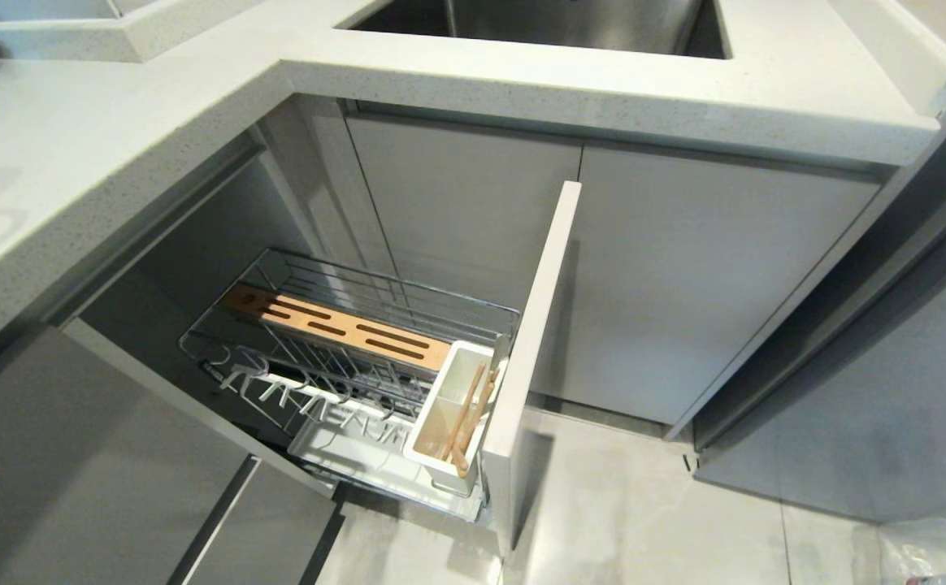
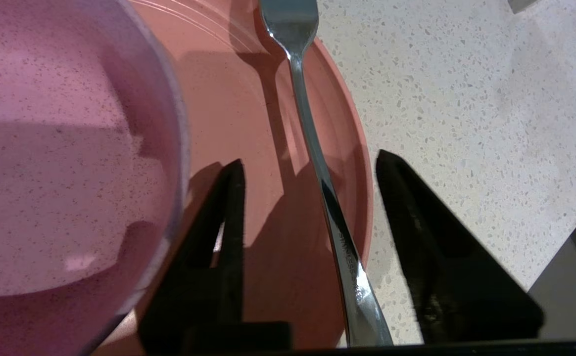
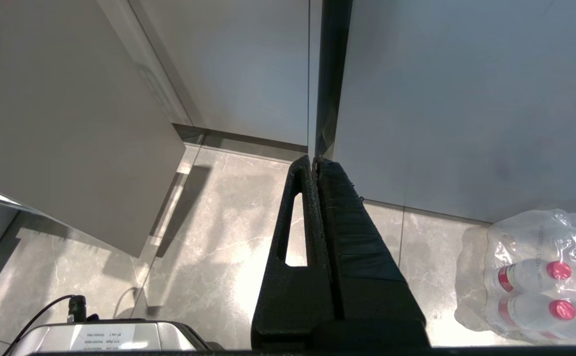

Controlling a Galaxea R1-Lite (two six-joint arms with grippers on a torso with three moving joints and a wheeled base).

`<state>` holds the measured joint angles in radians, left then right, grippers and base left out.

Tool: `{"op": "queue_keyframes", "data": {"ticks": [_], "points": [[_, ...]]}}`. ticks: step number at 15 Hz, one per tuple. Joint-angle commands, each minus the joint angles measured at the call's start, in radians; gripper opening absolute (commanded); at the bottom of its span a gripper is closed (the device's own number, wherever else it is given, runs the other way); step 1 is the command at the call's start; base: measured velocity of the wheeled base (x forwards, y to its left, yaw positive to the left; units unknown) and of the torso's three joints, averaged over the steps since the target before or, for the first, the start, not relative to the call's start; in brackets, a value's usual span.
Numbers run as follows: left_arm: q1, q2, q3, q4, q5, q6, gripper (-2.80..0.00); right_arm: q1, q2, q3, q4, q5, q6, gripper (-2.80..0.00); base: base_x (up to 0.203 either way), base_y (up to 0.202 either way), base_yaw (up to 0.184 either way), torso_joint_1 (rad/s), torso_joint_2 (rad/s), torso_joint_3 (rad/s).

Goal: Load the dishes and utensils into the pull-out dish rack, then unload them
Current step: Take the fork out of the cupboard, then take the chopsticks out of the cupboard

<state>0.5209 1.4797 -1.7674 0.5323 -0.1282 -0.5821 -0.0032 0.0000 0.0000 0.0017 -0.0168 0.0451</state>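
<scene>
Speckled worktop [image 2: 466,123] carries plate [image 2: 278,123], bowl [image 2: 65,148], fork [image 2: 312,148]; left gripper [image 2: 310,163] jaws open astride fork, unheld. Chopsticks [image 1: 466,422] stand in rack [image 1: 343,341] caddy [image 1: 440,406]. Loading barely begun. Right gripper [image 3: 316,160] closed, empty.

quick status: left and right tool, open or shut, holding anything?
Left tool: open, holding nothing; fingers straddle the fork lying on the pink plate.
Right tool: shut, empty, parked over the floor.
</scene>
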Motion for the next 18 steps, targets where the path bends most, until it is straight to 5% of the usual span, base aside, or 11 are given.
{"op": "queue_keyframes", "data": {"ticks": [1, 11, 12, 14, 18], "points": [[-0.001, -0.006, -0.001, 0.001, -0.001, -0.004, 0.0, 0.0, 0.0, 0.002, 0.0, 0.0, 0.001, -2.8, 0.0, 0.0, 0.0, 0.0, 0.0, 0.0], [-0.064, -0.109, -0.038, -0.025, -0.001, 0.016, 0.0, 0.0, 0.0, 0.002, 0.0, 0.0, 0.001, -2.8, 0.0, 0.0, 0.0, 0.0, 0.0, 0.0], [-0.089, -0.123, -0.043, -0.041, -0.001, 0.043, -2.8, 0.0, 0.0, 0.002, 0.0, 0.0, 0.001, -2.8, 0.0, 0.0, 0.0, 0.0, 0.0, 0.0], [-0.151, -0.145, -0.043, -0.051, 0.0, 0.096, -2.8, 0.0, 0.0, 0.002, 0.0, 0.0, -0.001, -2.8, 0.0, 0.0, 0.0, 0.0, 0.0, 0.0], [-0.237, -0.188, -0.025, -0.067, -0.007, 0.097, -2.8, 0.0, 0.0, 0.002, 0.0, 0.0, -0.001, -2.8, 0.0, 0.0, 0.0, 0.0, 0.0, 0.0]]}}
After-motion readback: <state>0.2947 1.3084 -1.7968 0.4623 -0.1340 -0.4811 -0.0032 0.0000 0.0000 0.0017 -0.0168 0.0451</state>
